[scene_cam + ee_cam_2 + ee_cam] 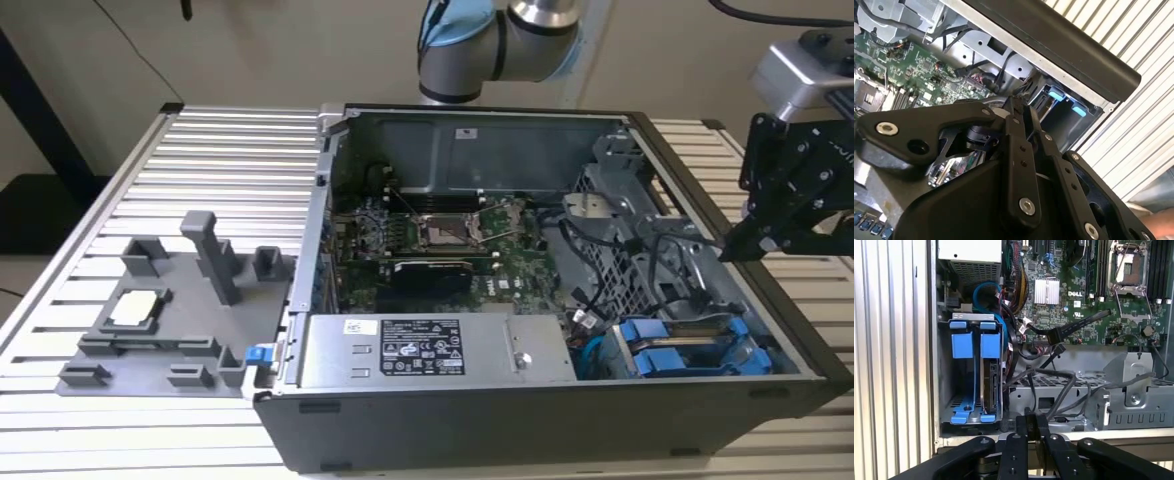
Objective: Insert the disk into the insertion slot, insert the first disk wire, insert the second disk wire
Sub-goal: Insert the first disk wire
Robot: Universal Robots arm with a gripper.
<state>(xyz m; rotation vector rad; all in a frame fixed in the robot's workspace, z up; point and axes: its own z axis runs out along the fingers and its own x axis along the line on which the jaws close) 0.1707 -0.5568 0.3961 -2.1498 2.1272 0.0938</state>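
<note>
The disk (989,385) stands on edge in its blue carrier inside the insertion slot (970,317) of the drive cage. A second blue-fronted carrier (961,345) sits beside it. In the exterior view the cage with both blue carriers (683,348) is at the case's near right corner. Loose black wires with connectors (1055,335) hang over the board beside the cage, apart from the disk. My gripper (1032,421) is shut on something and hovers above the case's side wall, near the cage. It shows at the exterior view's right (738,246).
The open computer case (534,410) lies on a slatted metal table (214,150). A grey power supply box (427,350) sits next to the cage. A grey fixture (160,320) stands on the table at the exterior view's left. Cable bundles (1064,382) cross the case floor.
</note>
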